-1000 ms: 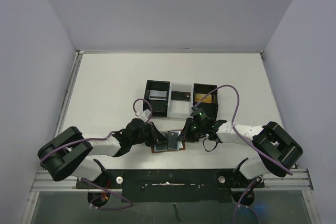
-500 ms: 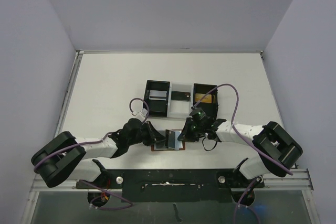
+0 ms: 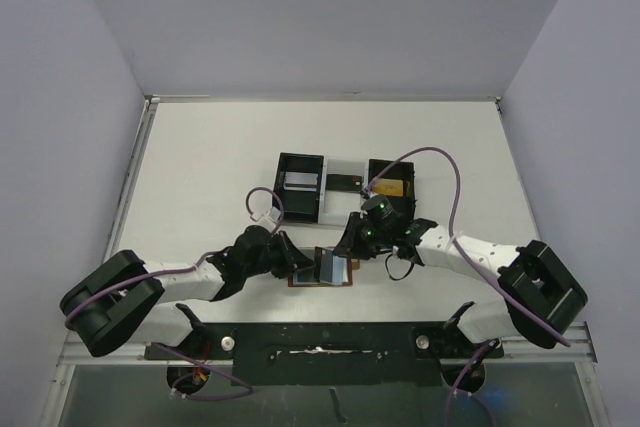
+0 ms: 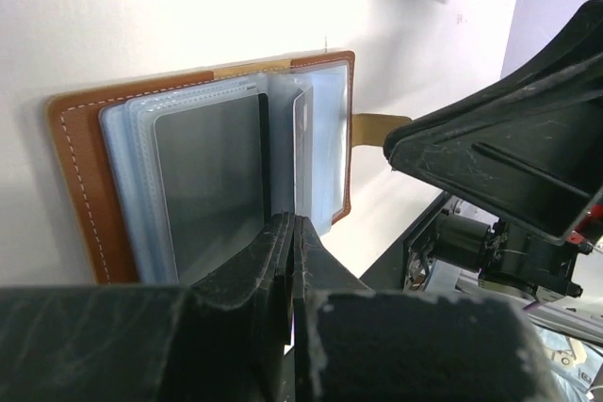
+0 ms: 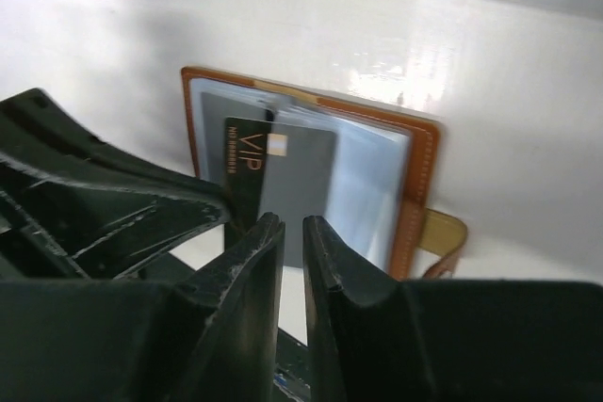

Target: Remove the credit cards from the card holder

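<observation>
Back from the card holder (image 5: 377,176) came my right fingers (image 5: 250,270), slightly apart and empty; left fingers (image 4: 264,265) pressed together; card (image 5: 292,167) still inside.

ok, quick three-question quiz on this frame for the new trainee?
1. True or false: the holder lies closed.
2. How many compartments does the tray have?
3. What is printed on the dark card in the holder? A) VIP B) VISA C) GOLD
Key: 1 false, it lies open; 2 three; 3 A.
</observation>
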{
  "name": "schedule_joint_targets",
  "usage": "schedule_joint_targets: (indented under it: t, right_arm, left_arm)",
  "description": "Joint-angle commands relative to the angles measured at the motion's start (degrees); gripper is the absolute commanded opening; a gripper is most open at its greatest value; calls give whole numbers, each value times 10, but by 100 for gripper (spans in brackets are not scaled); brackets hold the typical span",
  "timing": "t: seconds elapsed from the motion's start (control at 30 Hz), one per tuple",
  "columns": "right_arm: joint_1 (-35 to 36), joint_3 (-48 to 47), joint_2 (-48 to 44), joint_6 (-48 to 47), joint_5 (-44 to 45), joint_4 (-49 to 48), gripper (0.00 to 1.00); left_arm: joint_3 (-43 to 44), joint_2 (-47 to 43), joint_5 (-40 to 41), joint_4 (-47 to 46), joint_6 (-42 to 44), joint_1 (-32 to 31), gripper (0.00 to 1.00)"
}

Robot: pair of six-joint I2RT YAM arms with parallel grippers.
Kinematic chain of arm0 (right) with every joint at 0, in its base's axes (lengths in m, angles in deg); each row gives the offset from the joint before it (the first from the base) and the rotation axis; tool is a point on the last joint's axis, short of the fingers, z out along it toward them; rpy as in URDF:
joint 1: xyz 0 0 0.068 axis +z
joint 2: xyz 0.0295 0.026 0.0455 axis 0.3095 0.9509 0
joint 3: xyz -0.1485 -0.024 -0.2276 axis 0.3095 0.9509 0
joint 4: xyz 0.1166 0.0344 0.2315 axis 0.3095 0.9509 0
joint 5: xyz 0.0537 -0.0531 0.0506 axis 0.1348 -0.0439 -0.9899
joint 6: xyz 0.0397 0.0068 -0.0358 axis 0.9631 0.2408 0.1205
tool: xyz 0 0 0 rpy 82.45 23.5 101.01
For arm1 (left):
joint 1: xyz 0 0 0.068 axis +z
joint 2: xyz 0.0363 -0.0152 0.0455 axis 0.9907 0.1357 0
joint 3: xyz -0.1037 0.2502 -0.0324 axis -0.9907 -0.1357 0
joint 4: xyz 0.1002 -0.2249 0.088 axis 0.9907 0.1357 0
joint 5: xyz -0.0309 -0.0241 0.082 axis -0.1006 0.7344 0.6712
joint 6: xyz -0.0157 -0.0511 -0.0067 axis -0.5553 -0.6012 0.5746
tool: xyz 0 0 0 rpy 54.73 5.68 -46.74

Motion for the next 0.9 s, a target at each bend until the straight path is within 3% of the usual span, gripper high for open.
schedule_joint_targets:
  t: [0.0,0.13,0.3,0.43,0.5,0.73,0.87]
  right_arm:
    - [10,-18,23,0,-44,-52,18]
    - [17,-13,66,16,-25,-33,18]
    - [15,17,78,30,0,-33,19]
    - [16,22,78,29,4,-38,19]
    - [14,24,73,29,9,-36,19]
    - [10,14,62,18,29,-10,19]
    - [9,8,54,10,34,2,19]
  left_arm:
    - [14,14,-16,-49,8,3,0]
    - [12,22,-23,-61,3,4,0]
    - [16,36,-42,-84,4,4,16]
    - [27,70,-71,-114,4,4,18]
    - [33,84,-80,-123,2,4,17]
    - [31,57,-50,-84,2,4,1]
    - [36,22,-26,-27,14,4,0]
